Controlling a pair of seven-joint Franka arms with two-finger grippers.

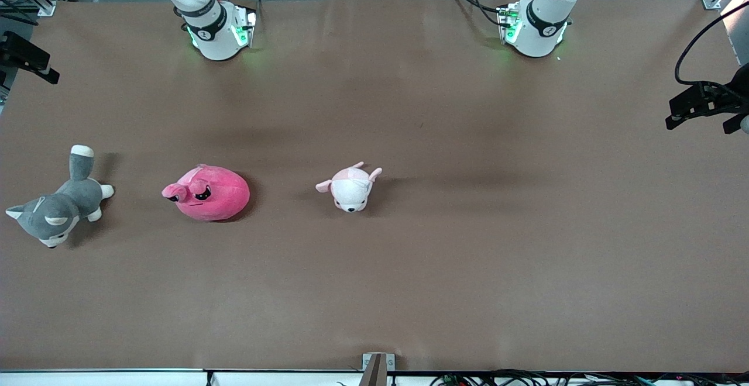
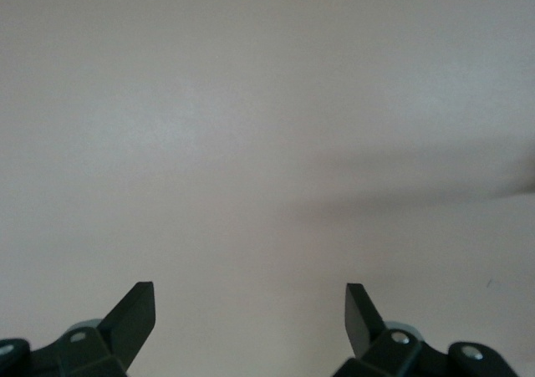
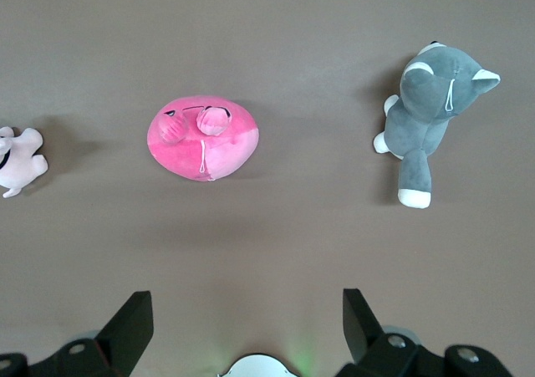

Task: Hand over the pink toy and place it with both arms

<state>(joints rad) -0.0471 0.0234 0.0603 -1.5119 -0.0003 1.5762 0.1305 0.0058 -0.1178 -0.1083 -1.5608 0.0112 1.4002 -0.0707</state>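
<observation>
The pink toy (image 1: 210,194) (image 3: 203,139), a round hot-pink plush with floppy ears and black eye marks, lies on the brown table toward the right arm's end. My right gripper (image 3: 248,293) hangs open and empty high over the table at the right arm's end, well apart from the toy. My left gripper (image 2: 249,287) is open too, with only bare table under it and nothing between its fingers. Both hands are at the side edges of the front view; the arms' bases show there too, the left arm's base (image 1: 535,26) among them.
A grey-and-white plush dog (image 1: 55,207) (image 3: 430,122) lies beside the pink toy at the right arm's end of the table. A small pale pink-and-white plush (image 1: 351,188) (image 3: 18,161) sits beside the pink toy toward the table's middle. My black grippers hang at the table's ends.
</observation>
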